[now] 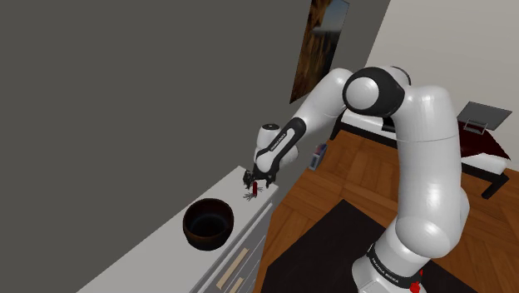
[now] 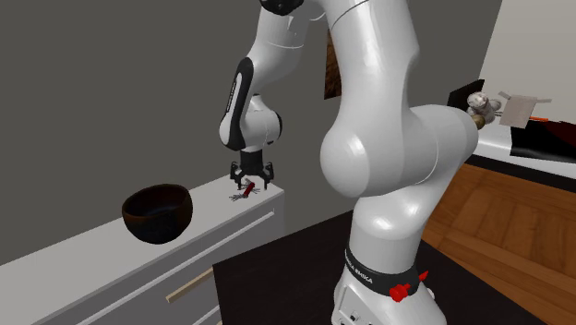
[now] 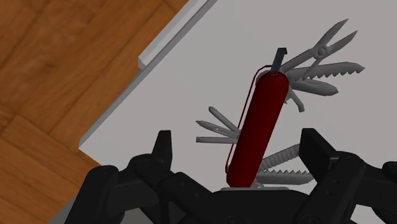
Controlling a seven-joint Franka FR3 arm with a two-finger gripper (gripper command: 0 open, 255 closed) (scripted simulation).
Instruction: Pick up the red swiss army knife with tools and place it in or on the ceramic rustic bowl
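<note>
On the shoulder view's left, near the claw but apart from it, the dark bowl point(image 1: 208, 223) stands mouth-up on the white table point(image 1: 154, 254). The grey wall point(image 1: 125, 100) is close behind both. The claw point(image 1: 256, 181) hangs low over the table's far end, its fingers point(image 3: 164, 149) spread apart and gripping nothing. Directly beneath it, between those fingers and touching neither, the red knife point(image 3: 257, 124) lies flat on the table.

The knife looks small, stiff and light. Its smooth red handle may prove slippery, and the grey blades, saw and pliers fanned out from both sides could snag or swing on their pivots. The safest hold is judged to be across the red handle near its middle, between the clusters of tools.

To the claw's right in the shoulder view, the table's end edge runs close by, with wooden floor point(image 1: 333, 187) below, so a nudged knife could slide off. The free space above the table leaves room to lift the knife and carry it towards the bowl.
</note>
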